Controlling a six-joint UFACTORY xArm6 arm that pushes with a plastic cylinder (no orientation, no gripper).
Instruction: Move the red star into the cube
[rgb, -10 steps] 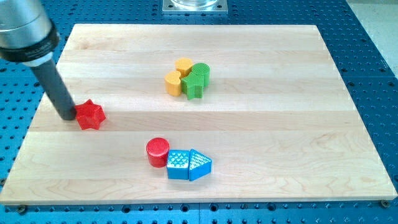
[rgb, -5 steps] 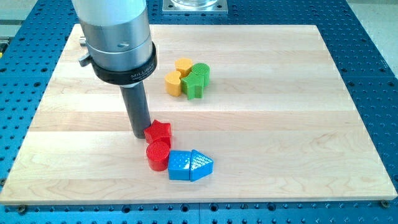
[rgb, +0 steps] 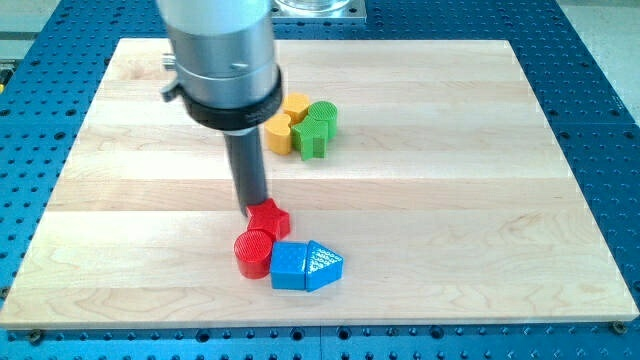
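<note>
My tip (rgb: 252, 211) now sits further toward the view's right, and the red star (rgb: 269, 220) shifts with it, still against the back of the red cylinder (rgb: 253, 253).

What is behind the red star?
Right behind the red star, toward the view's top, stands my tip, touching it. Farther back sit a yellow block, partly covered by the arm, and a green block.
</note>
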